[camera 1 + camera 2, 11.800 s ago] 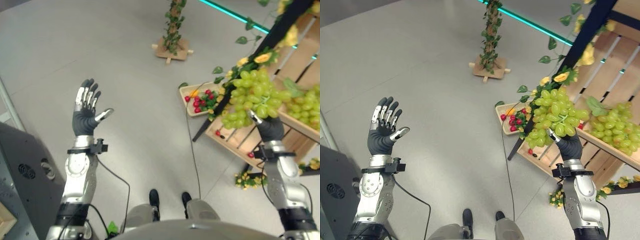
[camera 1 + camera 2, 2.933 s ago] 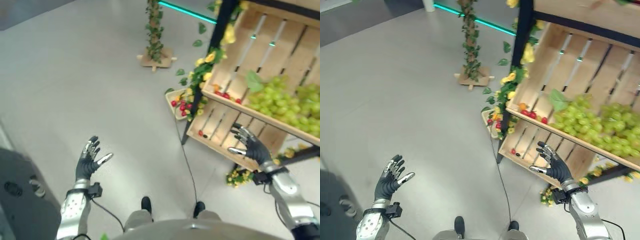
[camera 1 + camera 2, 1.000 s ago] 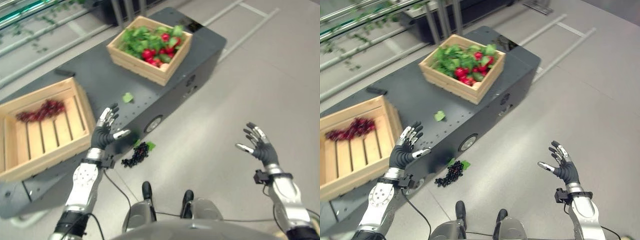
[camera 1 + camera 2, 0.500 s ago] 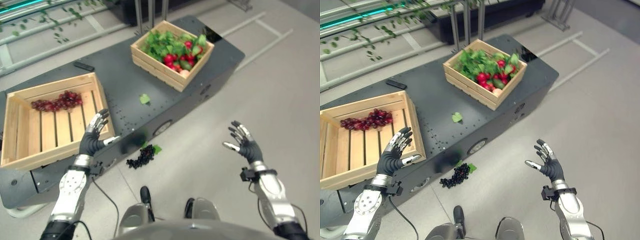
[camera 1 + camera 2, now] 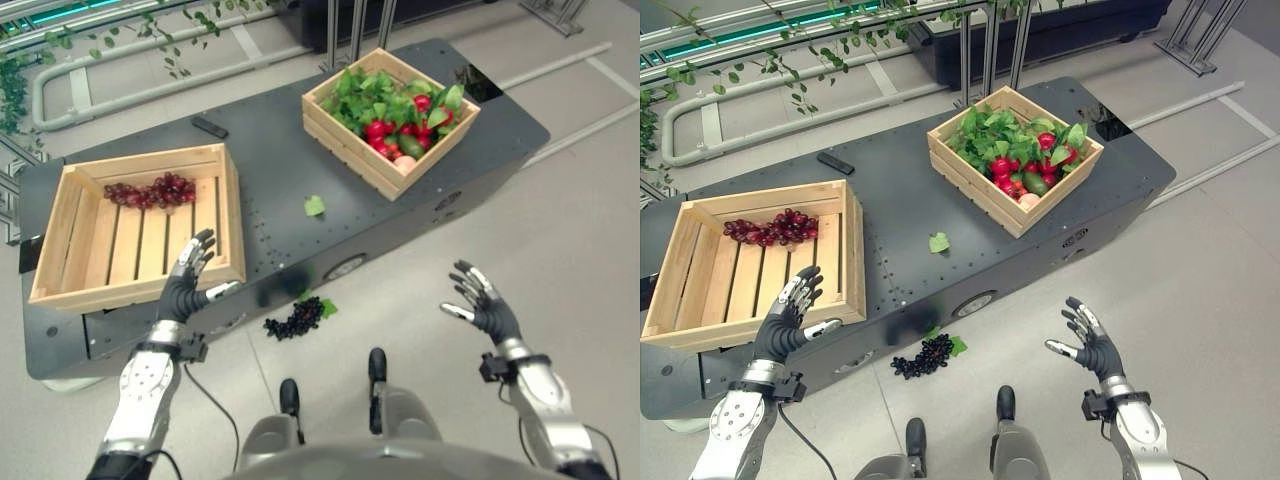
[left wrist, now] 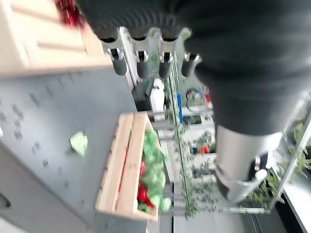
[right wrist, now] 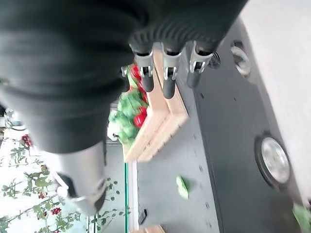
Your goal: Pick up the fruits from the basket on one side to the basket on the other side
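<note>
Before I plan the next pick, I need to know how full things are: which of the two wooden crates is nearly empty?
The wooden crate on the robot's left: only red grapes in its far corner, slats otherwise bare. The other crate brims with leaves and red fruit.

Near the surface [image 5: 890, 200] before me, a green leaf [image 5: 939, 242] and dark remote [image 5: 835, 162] are lying on top.
</note>
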Robot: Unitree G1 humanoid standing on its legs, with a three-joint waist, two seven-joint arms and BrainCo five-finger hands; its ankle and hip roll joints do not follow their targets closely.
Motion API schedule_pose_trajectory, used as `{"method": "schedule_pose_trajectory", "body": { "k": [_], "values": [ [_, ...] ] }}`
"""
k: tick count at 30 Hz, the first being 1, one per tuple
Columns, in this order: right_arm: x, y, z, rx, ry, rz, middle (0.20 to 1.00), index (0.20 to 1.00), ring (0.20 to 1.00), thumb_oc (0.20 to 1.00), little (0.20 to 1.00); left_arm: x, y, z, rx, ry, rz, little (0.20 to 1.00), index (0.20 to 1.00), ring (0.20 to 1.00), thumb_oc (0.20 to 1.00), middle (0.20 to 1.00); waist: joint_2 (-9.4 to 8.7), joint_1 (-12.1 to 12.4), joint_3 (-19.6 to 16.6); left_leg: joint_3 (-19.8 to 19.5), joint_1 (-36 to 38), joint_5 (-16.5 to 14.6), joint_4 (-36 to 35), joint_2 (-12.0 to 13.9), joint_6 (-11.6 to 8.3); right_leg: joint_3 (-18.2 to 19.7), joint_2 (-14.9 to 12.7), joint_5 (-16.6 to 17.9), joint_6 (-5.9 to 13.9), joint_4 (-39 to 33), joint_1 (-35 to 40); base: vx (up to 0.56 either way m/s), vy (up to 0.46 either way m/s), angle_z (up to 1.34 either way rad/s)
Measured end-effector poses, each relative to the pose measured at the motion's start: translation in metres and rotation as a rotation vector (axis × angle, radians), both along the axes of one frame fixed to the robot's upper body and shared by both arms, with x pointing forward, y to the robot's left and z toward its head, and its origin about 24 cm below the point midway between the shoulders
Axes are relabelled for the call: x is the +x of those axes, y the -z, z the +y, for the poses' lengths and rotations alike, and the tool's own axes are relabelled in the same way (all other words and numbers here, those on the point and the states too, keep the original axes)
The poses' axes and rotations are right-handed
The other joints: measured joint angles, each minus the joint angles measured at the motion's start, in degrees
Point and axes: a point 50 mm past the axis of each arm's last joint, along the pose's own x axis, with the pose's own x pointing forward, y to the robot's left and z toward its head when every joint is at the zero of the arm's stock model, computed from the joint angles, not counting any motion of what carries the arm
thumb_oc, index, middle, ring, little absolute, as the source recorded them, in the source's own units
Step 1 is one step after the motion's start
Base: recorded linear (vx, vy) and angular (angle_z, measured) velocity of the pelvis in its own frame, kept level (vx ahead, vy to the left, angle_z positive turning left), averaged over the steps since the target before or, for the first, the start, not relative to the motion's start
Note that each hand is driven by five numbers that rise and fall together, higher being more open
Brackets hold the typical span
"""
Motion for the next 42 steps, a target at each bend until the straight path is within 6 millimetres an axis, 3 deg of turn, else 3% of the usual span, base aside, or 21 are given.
{"method": "schedule_pose_trajectory", "body": {
  "k": [4, 6, 8, 10, 11, 13, 17, 19, 21, 28, 35, 42],
  "values": [
    [0.0, -0.004, -0.008, 0.007, 0.037, -0.018, 1.0, 1.0, 1.0, 1.0, 1.0, 0.009, -0.005, -0.009, -0.019, 0.028, -0.031, 1.0, 1.0, 1.0, 1.0, 1.0, 0.03, -0.41, 0.02, 0.02, -0.57, -0.16, 3.37, 1.92, -1.46, -0.92, 2.1, -1.5, -1.58, -0.45, 1.76, 0.07, -0.194, 0.13],
    [-0.001, -0.003, -0.008, 0.012, 0.036, -0.016, 1.0, 1.0, 1.0, 1.0, 1.0, 0.01, -0.005, -0.009, -0.021, 0.029, -0.032, 1.0, 1.0, 1.0, 1.0, 1.0, -0.17, -0.42, -0.07, -0.01, -1.35, -0.2, 5.98, 1.97, -1.59, -0.9, 1.85, -1.85, -1.95, -0.26, 2.31, 0.04, -0.177, 0.04],
    [-0.002, -0.003, -0.009, 0.024, 0.04, -0.014, 1.0, 1.0, 1.0, 1.0, 1.0, 0.011, -0.006, -0.009, -0.029, 0.031, -0.035, 1.0, 1.0, 1.0, 1.0, 1.0, -0.62, -0.37, 0.27, -0.24, -3.21, 0.1, 11.77, 1.85, -2.56, -0.81, 1.48, -2.47, -2.87, -0.05, 3.53, 0.02, -0.151, 0.07],
    [-0.003, -0.002, -0.009, 0.034, 0.044, -0.01, 1.0, 1.0, 1.0, 1.0, 1.0, 0.012, -0.006, -0.01, -0.033, 0.035, -0.036, 1.0, 1.0, 1.0, 1.0, 1.0, -1.34, 0.03, 0.73, -3.01, -5.38, 0.92, 17.66, 1.65, -3.87, -0.7, 1.24, -3.31, -4.08, -0.09, 4.64, 0.04, -0.07, 0.03],
    [-0.005, 0.0, -0.009, 0.037, 0.047, -0.004, 1.0, 1.0, 1.0, 1.0, 1.0, 0.012, -0.006, -0.01, -0.037, 0.034, -0.035, 1.0, 1.0, 1.0, 1.0, 1.0, -1.94, 0.13, 1.03, -3.45, -6.06, 1.2, 18.98, 1.54, -3.58, -0.67, 1.14, -3.38, -4.19, -0.07, 4.84, 0.08, 0.008, 0.0],
    [-0.005, -0.001, -0.009, 0.047, 0.052, -0.008, 1.0, 1.0, 1.0, 1.0, 1.0, 0.012, -0.004, -0.012, -0.048, 0.033, -0.031, 1.0, 1.0, 1.0, 1.0, 1.0, -2.11, -0.01, 1.15, -3.22, -6.57, 0.74, 15.25, 1.42, -3.87, -0.96, 1.38, -3.43, -4.27, -0.79, 5.12, 0.09, 0.067, 0.03],
    [-0.003, -0.001, -0.009, 0.045, 0.06, -0.012, 1.0, 1.0, 1.0, 1.0, 1.0, 0.012, -0.001, -0.019, -0.054, 0.058, -0.017, 1.0, 1.0, 1.0, 1.0, 1.0, -1.55, -0.25, 1.18, -2.45, -4.27, 2.11, 3.43, 0.92, -2.0, -0.61, 2.74, -3.17, -3.92, -0.79, 4.6, 0.11, 0.122, -0.11],
    [-0.002, -0.003, -0.01, 0.04, 0.063, -0.019, 1.0, 1.0, 1.0, 1.0, 1.0, 0.011, 0.001, -0.02, -0.058, 0.057, -0.009, 1.0, 1.0, 1.0, 1.0, 1.0, -0.39, -0.09, 0.72, -2.54, -2.88, 2.64, 2.84, 1.22, -1.05, 0.23, 4.22, -3.02, -3.71, -0.56, 4.85, 0.11, 0.14, -0.31],
    [-0.001, 0.0, -0.008, 0.057, 0.077, -0.02, 1.0, 1.0, 1.0, 1.0, 1.0, 0.011, 0.001, -0.017, -0.054, 0.051, -0.004, 1.0, 1.0, 1.0, 1.0, 1.0, -1.13, -0.19, 0.5, -0.76, -1.48, 2.0, 0.6, 0.29, -0.21, 1.02, 3.25, -2.88, -2.77, -0.4, 4.62, 0.1, 0.16, -0.23],
    [0.009, -0.004, 0.004, 0.08, 0.047, -0.047, 1.0, 1.0, 1.0, 1.0, 1.0, 0.007, 0.005, -0.016, -0.055, 0.043, 0.02, 1.0, 1.0, 1.0, 1.0, 1.0, -1.34, 0.38, 0.09, 1.94, 2.88, 1.08, -1.69, -3.34, 2.45, 3.8, -0.01, -1.92, -0.03, -3.23, 8.08, 0.05, 0.09, -0.16],
    [0.013, -0.005, 0.007, 0.069, 0.032, -0.053, 1.0, 1.0, 1.0, 1.0, 1.0, 0.008, 0.006, -0.016, -0.058, 0.042, 0.029, 1.0, 1.0, 1.0, 1.0, 1.0, -0.98, 0.21, -1.38, 1.87, 3.22, 0.86, -1.78, -3.28, 2.57, 3.75, 0.1, -1.94, 0.07, -3.5, 8.65, 0.04, 0.03, 0.01],
    [0.003, 0.003, 0.005, 0.065, 0.043, -0.014, 1.0, 1.0, 1.0, 1.0, 1.0, 0.003, 0.011, -0.015, -0.059, 0.036, 0.051, 1.0, 1.0, 1.0, 1.0, 1.0, -1.06, 0.11, -4.49, 1.7, 3.06, 0.66, -2.03, -3.13, 2.64, 3.69, 0.22, -2.14, 0.41, -3.5, 8.62, 0.04, 0.01, 0.02]
  ]
}}
